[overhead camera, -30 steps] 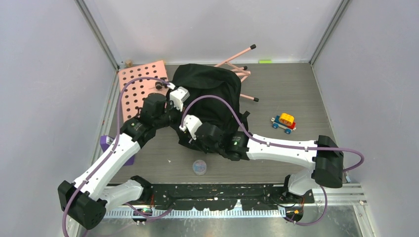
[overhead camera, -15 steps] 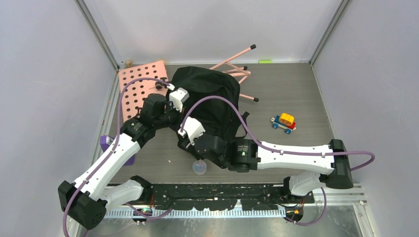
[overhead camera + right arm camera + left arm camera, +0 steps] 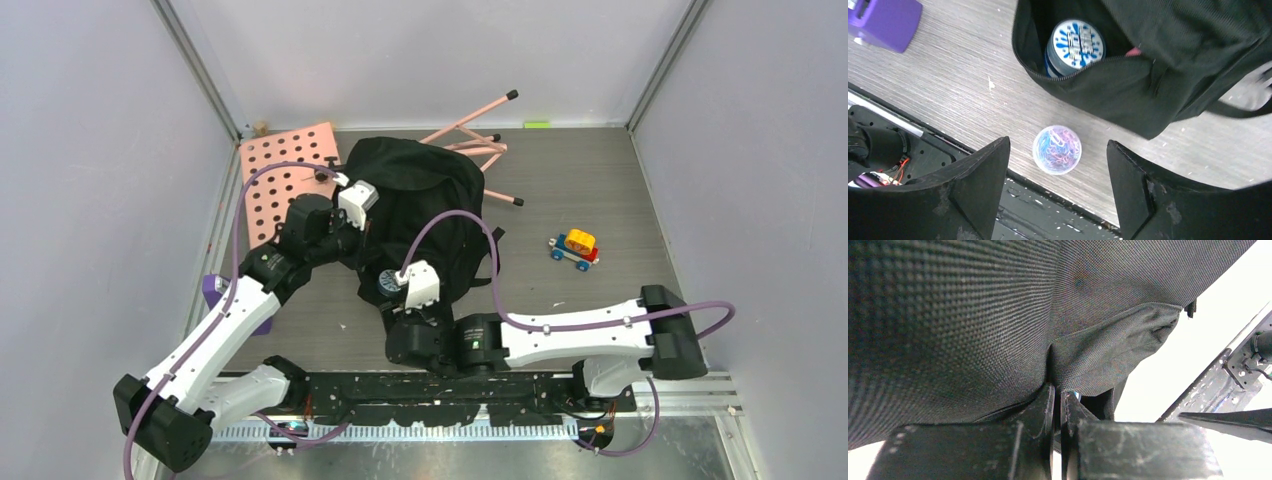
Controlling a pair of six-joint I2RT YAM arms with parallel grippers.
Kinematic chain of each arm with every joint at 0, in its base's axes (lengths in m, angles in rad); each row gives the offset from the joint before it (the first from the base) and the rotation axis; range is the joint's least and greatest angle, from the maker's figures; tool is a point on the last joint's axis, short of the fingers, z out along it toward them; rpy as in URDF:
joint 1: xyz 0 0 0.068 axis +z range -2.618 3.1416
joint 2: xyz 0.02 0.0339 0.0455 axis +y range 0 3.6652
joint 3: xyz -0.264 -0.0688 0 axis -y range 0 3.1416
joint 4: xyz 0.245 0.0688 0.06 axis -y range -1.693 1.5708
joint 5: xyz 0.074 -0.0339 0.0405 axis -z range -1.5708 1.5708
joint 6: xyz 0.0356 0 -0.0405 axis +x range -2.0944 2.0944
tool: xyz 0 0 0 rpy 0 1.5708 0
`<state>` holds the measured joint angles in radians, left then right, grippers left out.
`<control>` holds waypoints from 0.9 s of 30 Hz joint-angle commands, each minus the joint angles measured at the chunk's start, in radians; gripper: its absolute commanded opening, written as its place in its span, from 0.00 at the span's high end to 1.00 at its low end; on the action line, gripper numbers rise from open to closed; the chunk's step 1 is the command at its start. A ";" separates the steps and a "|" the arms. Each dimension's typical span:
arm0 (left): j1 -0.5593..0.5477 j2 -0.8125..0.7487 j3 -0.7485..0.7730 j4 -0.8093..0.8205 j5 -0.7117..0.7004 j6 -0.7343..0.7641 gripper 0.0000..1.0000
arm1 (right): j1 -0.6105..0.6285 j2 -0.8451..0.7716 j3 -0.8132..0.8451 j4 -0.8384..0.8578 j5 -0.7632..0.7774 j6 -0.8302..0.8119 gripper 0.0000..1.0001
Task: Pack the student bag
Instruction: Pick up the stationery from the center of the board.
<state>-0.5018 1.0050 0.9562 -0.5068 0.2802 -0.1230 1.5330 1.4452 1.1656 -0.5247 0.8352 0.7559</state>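
Fabric of the black backpack (image 3: pixel 973 315) is pinched in the left gripper (image 3: pixel 1057 392); the right gripper (image 3: pixel 1058 145) gapes wide, a clear tub (image 3: pixel 1057 150) of coloured bands below it.

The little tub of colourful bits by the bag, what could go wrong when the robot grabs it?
The tub sits near the front edge of the table, so a finger of the open right gripper might knock it off. The left gripper only pinches the student bag fabric; a slip could close the opening.
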 commanded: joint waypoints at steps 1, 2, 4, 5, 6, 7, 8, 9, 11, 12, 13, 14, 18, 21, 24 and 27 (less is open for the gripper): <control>0.013 -0.072 0.021 0.114 -0.010 -0.031 1.00 | 0.014 0.075 -0.018 -0.020 0.041 0.300 0.20; 0.013 -0.075 0.021 0.115 -0.008 -0.034 1.00 | 0.014 0.086 -0.014 -0.021 0.037 0.308 0.18; 0.013 -0.075 0.021 0.114 -0.008 -0.041 1.00 | 0.013 0.123 -0.012 -0.022 0.023 0.338 0.12; 0.013 -0.074 0.022 0.114 -0.007 -0.043 1.00 | 0.011 0.146 -0.013 -0.023 0.007 0.357 0.10; 0.012 -0.074 0.021 0.114 -0.005 -0.046 1.00 | 0.004 0.159 -0.015 -0.026 -0.005 0.366 0.09; 0.013 -0.072 0.021 0.114 -0.006 -0.051 1.00 | -0.001 0.181 -0.016 -0.027 -0.023 0.389 0.08; 0.013 -0.072 0.021 0.114 -0.005 -0.055 1.00 | -0.010 0.189 -0.019 -0.029 -0.031 0.403 0.07; 0.013 -0.071 0.020 0.113 -0.005 -0.059 1.00 | -0.014 0.205 -0.022 -0.030 -0.039 0.425 0.07; 0.013 -0.070 0.019 0.113 -0.003 -0.062 1.00 | -0.028 0.227 -0.026 -0.032 -0.049 0.434 0.07; 0.013 -0.069 0.019 0.113 -0.004 -0.064 1.00 | -0.040 0.243 -0.027 -0.033 -0.053 0.433 0.06; 0.012 -0.069 0.018 0.113 -0.003 -0.064 1.00 | -0.046 0.251 -0.025 -0.033 -0.062 0.431 0.06; 0.012 -0.069 0.018 0.113 -0.001 -0.065 1.00 | -0.055 0.268 -0.022 -0.029 -0.066 0.417 0.06; 0.014 -0.063 0.019 0.113 -0.003 -0.066 1.00 | -0.069 0.331 0.016 -0.024 -0.091 0.373 0.07; 0.013 -0.062 0.019 0.111 -0.002 -0.066 1.00 | -0.070 0.368 0.053 -0.039 -0.097 0.355 0.09; 0.014 -0.065 0.017 0.111 -0.001 -0.066 1.00 | -0.071 0.408 0.074 -0.067 -0.089 0.351 0.12; 0.013 -0.067 0.016 0.111 -0.004 -0.063 1.00 | -0.070 0.419 0.087 -0.074 -0.092 0.346 0.19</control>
<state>-0.5018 0.9901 0.9455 -0.5079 0.2764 -0.1577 1.4593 1.8599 1.2022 -0.5728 0.7265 1.1030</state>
